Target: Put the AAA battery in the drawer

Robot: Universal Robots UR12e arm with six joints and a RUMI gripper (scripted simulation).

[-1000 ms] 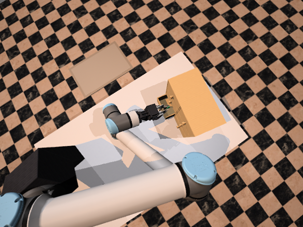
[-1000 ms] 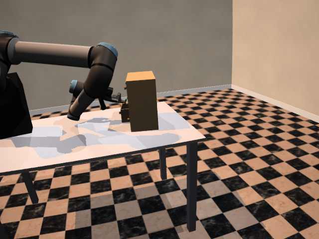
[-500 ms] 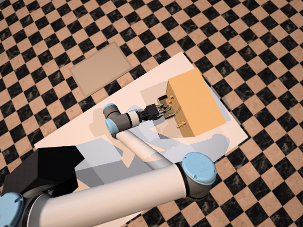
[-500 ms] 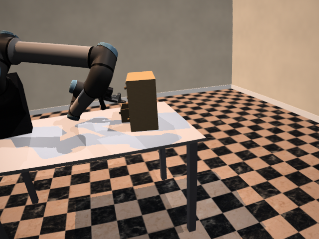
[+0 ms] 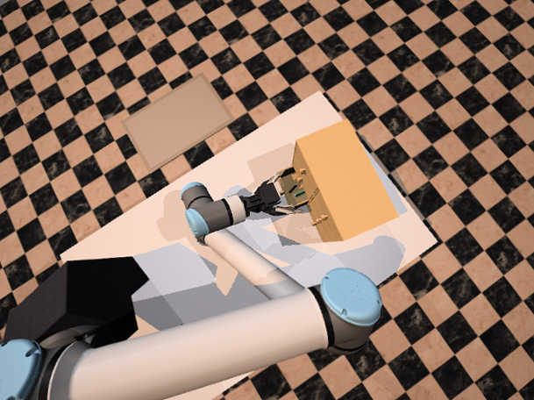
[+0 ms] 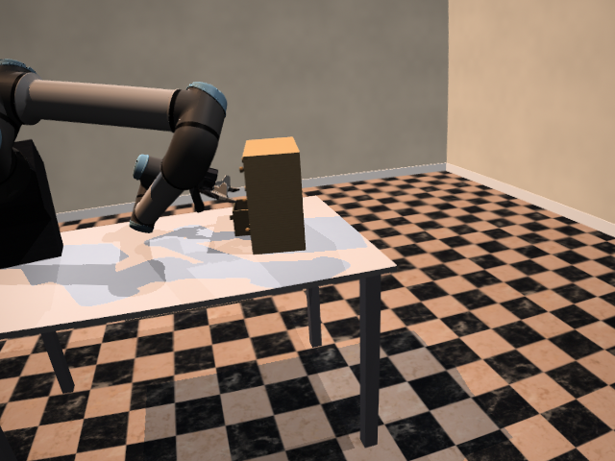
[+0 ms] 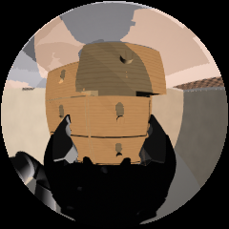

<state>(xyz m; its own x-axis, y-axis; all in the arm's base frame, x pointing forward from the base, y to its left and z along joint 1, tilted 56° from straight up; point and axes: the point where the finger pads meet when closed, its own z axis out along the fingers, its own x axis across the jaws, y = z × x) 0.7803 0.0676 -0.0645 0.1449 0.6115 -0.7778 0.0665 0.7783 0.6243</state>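
Observation:
The wooden chest [image 5: 349, 183] [image 6: 276, 203] [image 7: 102, 114] stands upright on the table. One drawer [image 6: 241, 223] [image 7: 107, 72] in its lowest row is pulled out, and its inside shows in the top view. In it lie a green battery [image 5: 300, 192] and a slim dark thing [image 5: 293, 188], too small to make out surely. My gripper [image 5: 291, 193] [image 6: 233, 194] [image 7: 109, 114] is wide open and empty, above the open drawer and in front of the chest's face, one jaw towards each side. No battery shows between the jaws in the wrist view.
The other drawers [image 7: 102, 116] that show in the wrist view look shut, with knobs sticking out. The chest stands near the far end of the table [image 5: 318, 104] [image 6: 357, 257]. My arm's links [image 5: 189, 349] reach over the table. A flat tan panel [image 5: 179, 122] lies beyond the table's edge.

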